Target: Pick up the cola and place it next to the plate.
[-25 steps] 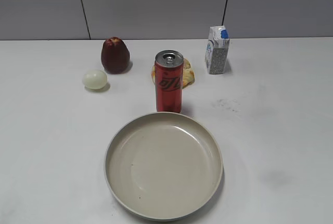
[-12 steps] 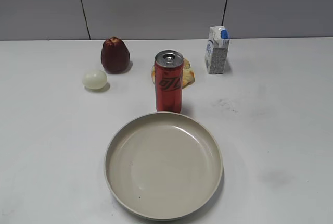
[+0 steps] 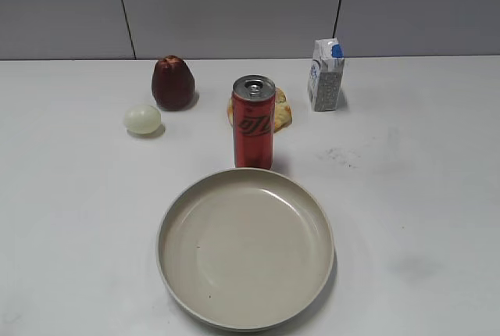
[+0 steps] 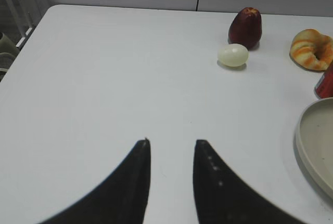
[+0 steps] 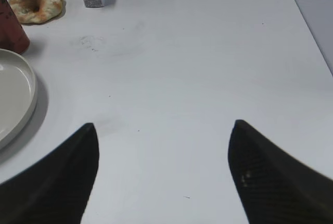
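The cola (image 3: 254,122), a tall slim red can with a silver top, stands upright just behind the far rim of the beige plate (image 3: 246,247). Its edge shows in the left wrist view (image 4: 325,82) and the right wrist view (image 5: 10,28). The plate's rim shows in the left wrist view (image 4: 315,151) and the right wrist view (image 5: 15,99). My left gripper (image 4: 170,141) is open and empty over bare table, left of the plate. My right gripper (image 5: 164,125) is wide open and empty over bare table, right of the plate. Neither gripper shows in the exterior view.
A dark red apple (image 3: 173,83) and a pale egg (image 3: 142,119) sit at the back left. A croissant (image 3: 280,109) lies right behind the cola. A small white-and-blue carton (image 3: 326,75) stands at the back right. A grey wall runs behind the table.
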